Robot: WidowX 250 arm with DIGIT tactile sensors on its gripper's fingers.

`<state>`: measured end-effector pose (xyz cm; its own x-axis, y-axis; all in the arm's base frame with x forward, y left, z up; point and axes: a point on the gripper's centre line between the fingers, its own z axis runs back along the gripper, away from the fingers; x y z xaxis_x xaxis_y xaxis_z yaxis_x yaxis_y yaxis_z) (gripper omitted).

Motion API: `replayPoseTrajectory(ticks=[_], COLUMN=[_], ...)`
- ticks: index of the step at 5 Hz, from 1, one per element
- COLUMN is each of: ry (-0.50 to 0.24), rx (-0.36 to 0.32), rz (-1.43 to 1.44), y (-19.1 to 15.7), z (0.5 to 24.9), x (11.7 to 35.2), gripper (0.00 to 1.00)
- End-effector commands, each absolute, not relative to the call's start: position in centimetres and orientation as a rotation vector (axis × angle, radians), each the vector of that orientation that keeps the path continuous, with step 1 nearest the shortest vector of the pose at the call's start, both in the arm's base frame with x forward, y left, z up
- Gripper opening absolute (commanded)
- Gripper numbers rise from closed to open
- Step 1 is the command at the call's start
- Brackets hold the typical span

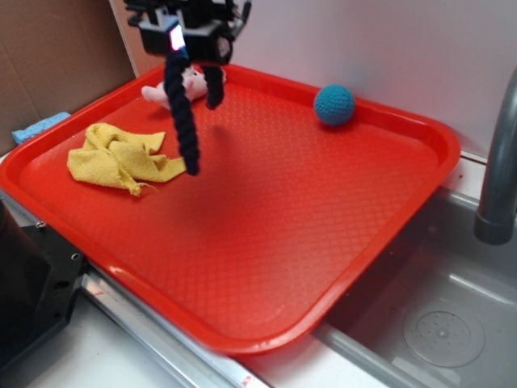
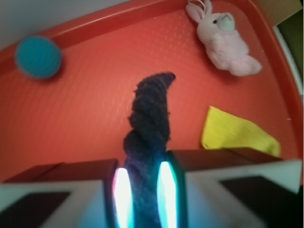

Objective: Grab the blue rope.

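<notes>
1. There, above the far left part of the red tray (image 1: 388, 242), hung the gripper (image 1: 190, 50); its jaws were closed on the blue rope (image 1: 184, 121), pinching it near the middle of its length.
2. The rope was lifted clear of the tray; one long end dangled down on the near side, its tip hanging over the tray's surface just beside the yellow cloth (image 1: 121, 158); a shorter end drooped behind it, further back.
3. From the wrist view, the rope (image 2: 151, 118) ran up between the two glowing pads (image 2: 122, 194); its dark braid filled the gap between them, and it tapered to a curled tip over the red surface.
4. The yellow cloth lay crumpled on the left part of the tray; whether the rope's tip touched it, I could not tell.
5. A pink stuffed bunny (image 2: 225, 40) lay near the tray's far left rim, partly hidden behind the gripper in the exterior view; in the wrist view it lay well apart from the rope.
6. A teal ball (image 1: 334, 104) sat by the far rim, well apart from everything else.
7. The tray rested over the edge of a grey sink (image 1: 452, 323); a grey faucet (image 1: 497, 162) rose at the right.
</notes>
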<state>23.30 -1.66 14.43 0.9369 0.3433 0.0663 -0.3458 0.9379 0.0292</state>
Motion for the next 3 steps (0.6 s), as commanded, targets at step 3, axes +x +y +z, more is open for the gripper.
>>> replayPoseTrajectory(ticks=[3], ry=[-0.09], rx=[-0.046], rz=[0.248], y=[-0.82], z=[19.36], x=[20.37], gripper=[0.0])
